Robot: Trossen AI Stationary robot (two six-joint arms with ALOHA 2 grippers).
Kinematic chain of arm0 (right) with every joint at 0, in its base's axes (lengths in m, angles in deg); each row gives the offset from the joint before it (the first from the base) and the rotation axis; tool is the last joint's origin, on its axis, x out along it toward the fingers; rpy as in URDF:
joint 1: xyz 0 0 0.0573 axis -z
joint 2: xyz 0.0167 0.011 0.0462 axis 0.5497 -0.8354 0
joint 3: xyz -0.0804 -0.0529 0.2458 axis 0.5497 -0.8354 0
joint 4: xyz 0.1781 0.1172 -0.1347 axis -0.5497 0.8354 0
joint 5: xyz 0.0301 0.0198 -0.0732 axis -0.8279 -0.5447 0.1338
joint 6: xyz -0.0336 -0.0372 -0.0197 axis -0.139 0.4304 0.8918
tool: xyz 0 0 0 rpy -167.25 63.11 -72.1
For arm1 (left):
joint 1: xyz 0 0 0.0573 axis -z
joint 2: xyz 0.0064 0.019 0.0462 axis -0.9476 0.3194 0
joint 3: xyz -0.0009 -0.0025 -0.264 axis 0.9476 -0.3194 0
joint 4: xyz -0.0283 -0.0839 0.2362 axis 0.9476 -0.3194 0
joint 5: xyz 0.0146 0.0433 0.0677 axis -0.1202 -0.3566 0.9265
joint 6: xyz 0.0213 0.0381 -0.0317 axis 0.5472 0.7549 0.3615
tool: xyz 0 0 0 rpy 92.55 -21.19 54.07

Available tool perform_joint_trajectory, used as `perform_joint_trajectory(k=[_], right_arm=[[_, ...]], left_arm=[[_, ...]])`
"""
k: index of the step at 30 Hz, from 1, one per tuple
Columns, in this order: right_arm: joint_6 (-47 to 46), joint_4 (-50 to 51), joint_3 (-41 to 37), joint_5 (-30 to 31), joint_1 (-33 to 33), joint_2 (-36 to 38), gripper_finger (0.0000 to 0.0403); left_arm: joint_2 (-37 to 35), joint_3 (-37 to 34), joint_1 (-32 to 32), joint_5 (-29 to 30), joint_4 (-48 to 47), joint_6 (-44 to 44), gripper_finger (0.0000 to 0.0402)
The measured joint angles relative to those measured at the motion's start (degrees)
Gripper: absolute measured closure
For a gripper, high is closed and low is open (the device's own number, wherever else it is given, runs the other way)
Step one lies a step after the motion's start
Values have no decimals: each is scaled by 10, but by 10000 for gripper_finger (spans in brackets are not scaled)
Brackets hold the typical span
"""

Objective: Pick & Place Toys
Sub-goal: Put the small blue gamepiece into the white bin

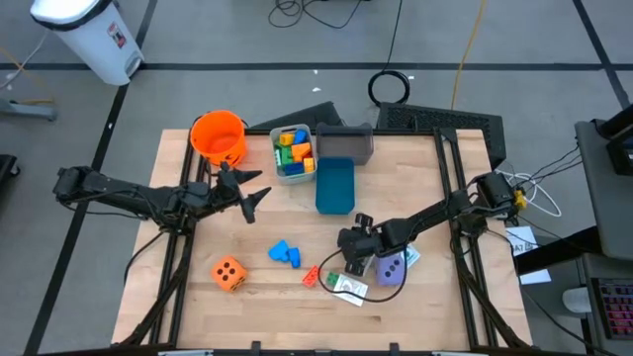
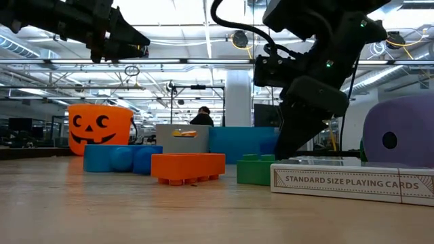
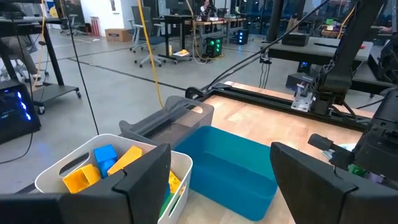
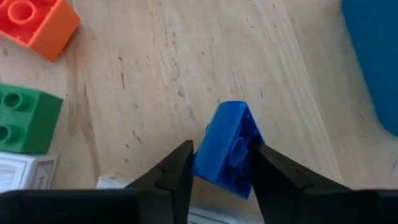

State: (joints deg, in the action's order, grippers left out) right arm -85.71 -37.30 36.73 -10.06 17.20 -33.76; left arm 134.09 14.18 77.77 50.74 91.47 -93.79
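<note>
A blue block (image 4: 229, 151), one of the toys, is caught between the jaws of the right gripper (image 4: 219, 169), low over the worktop (image 1: 267, 297) toward its near right part. The jaws are narrowed onto the block's two sloping sides, and the block sits tilted between them, with one corner toward the wood.

Going near to far in the overhead view: a card box (image 1: 348, 286), a green block (image 1: 327, 280) and a red-orange block (image 1: 311, 276) lie just beside the right gripper, with a purple die (image 1: 391, 268) touching or nearly touching it on the right. An orange dotted die (image 1: 228, 273) and two more blue pieces (image 1: 286, 253) lie to the left, well apart from the grip.

Judged from this grip, the block could twist or squirt out as it is lifted, because the jaws bear on angled faces rather than flat ones. The card box and green block could also be nudged, being so close.

Farther back stand a blue bin (image 1: 334, 184), a grey bin (image 1: 347, 143), a white bin (image 1: 293, 152) already filled with coloured blocks, and an orange pumpkin bucket (image 1: 218, 136). The left gripper (image 1: 249, 195) hangs with its jaws wide and empty, near the white bin, and may crowd the route to the bins.
</note>
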Motion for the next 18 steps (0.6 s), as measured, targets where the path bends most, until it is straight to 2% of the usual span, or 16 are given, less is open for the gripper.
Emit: perform_joint_trajectory(k=[5, 9, 15, 18], right_arm=[[16, -18, 0, -11, 6, 4, 284], [34, -36, 0, -37, 9, 41, 271], [159, -30, 0, -39, 24, 136, 282], [203, -60, -1, -38, 41, 179, 285]], left_arm=[[0, 0, 0, 0, 0, 0, 119], [0, 0, 0, 0, 0, 0, 119], [0, 0, 0, 0, 25, -1, 119], [0, 0, 0, 0, 30, -2, 119]])
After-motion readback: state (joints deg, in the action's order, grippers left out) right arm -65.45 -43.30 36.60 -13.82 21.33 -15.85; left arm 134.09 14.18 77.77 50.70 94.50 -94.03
